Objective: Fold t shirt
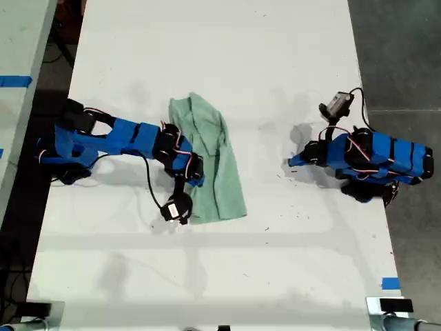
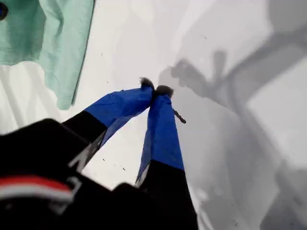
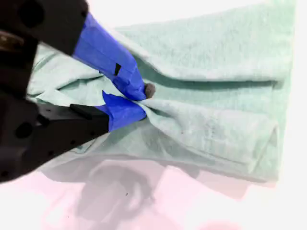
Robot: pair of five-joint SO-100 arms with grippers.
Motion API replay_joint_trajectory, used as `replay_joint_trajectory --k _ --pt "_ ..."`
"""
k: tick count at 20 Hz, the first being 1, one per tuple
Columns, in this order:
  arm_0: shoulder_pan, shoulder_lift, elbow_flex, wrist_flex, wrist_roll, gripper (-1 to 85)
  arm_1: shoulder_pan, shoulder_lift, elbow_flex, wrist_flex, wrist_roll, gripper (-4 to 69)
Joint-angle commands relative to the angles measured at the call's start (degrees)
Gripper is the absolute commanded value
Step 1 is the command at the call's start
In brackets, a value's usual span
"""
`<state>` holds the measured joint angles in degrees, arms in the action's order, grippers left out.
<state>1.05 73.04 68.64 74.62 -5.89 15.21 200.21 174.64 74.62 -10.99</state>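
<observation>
The pale mint-green t shirt lies creased in a long narrow shape on the white table, slanting from the middle toward the near edge. My second gripper is shut on a pinched ridge of the t shirt; in the exterior view my second gripper sits at the shirt's left edge. My first gripper is shut with nothing between its tips, above bare table; the t shirt lies apart from it. In the exterior view my first gripper is to the shirt's right.
A black cable runs from the second arm to its wrist camera beside the shirt's near corner. Blue tape marks the table near the exterior view's lower right. Another table stands at that view's left, dark floor at its right.
</observation>
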Motion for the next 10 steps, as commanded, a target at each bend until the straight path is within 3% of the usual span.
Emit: replay_joint_trajectory --k 1,2,7,10 --pt "-3.34 -2.64 -3.6 -5.45 3.43 7.3 -0.09 0.88 2.55 0.44 -0.53 1.4" --pt "-3.96 -4.66 -3.6 -6.86 4.04 13.2 -0.09 0.88 2.55 0.44 -0.53 1.4" --pt "-4.75 -10.11 -3.96 -10.28 6.15 22.8 -0.09 0.88 2.55 0.35 -0.79 1.4" --pt "-4.22 -6.77 -4.04 -9.4 7.21 21.4 -0.09 0.88 2.55 0.26 -0.79 1.4"
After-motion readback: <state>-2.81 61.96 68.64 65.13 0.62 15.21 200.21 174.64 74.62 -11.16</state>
